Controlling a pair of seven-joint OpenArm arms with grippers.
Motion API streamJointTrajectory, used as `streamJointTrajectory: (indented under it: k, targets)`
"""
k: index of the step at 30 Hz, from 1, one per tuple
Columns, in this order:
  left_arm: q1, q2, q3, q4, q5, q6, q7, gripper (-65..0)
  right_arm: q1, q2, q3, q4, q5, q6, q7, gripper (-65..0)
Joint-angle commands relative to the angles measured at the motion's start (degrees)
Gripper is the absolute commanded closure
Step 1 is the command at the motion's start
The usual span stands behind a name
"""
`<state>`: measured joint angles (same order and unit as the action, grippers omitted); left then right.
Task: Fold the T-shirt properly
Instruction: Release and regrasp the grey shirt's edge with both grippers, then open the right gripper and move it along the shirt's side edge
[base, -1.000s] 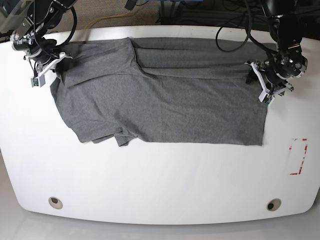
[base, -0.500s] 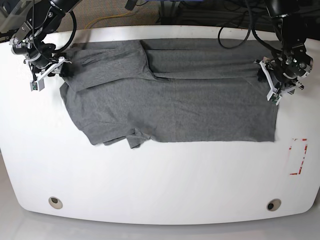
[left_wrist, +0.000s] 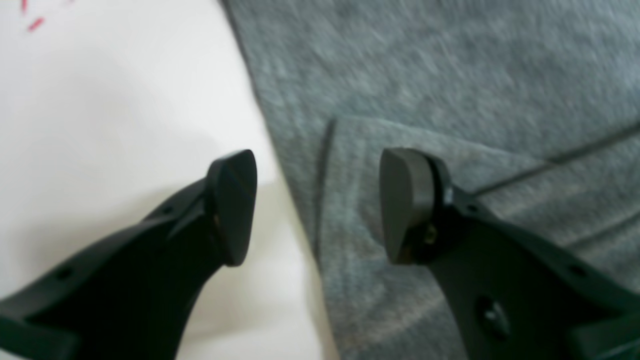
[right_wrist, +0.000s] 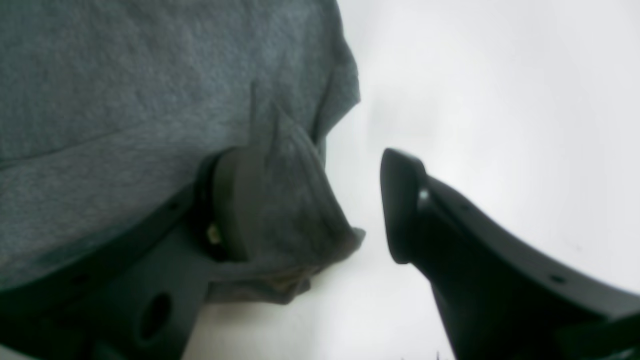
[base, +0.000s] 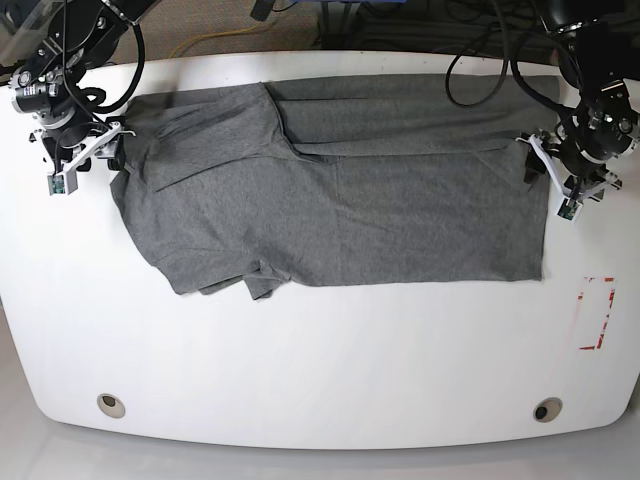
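The round-cornered white table (base: 320, 370) is carrying the plain heather-grey, soft cotton short-sleeved T-shirt (base: 340, 210), which is lying flat across the far half, spreading from the left edge almost to the right edge, with its far strip already doubled over onto the body and a small crumpled lobe hanging at its near left. The cloth is looking light, limp and thin, so it is likely going to sag, stretch and wrinkle rather than hold a line; doubled edges and corners are probably offering the surest pinch, taken at both ends together. The black left gripper (left_wrist: 317, 205) is hovering at the shirt's right edge with jaws standing apart, one over bare table, one over the folded hem. The black right gripper (right_wrist: 310, 205) is also standing apart at the left edge, a bunched fold lying below one finger (right_wrist: 232, 210) but not touching it.
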<state>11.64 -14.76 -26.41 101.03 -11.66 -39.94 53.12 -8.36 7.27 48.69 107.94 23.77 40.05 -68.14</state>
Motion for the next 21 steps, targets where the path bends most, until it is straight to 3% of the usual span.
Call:
streamJointTrajectory:
  k: [1,12,21]
  targets:
    - [-0.43,-0.84,-0.18,0.99,-0.78,-0.06,-0.95,-36.3,1.2,0.86,0.06,0.32,0.54,-0.05,0.84,-36.1]
    - [5.37,-0.75,-0.18,4.77,-1.04,-0.06,0.37,-36.1,0.49,-0.28,-6.09,-0.82,0.63,-0.05,-0.56,-36.1]
    - [9.5,-0.66,-0.18,4.59,-1.04,-0.06,0.2,-36.0,2.51,-1.33,-7.15,-10.31,0.19,-0.05,-0.04,-36.1]
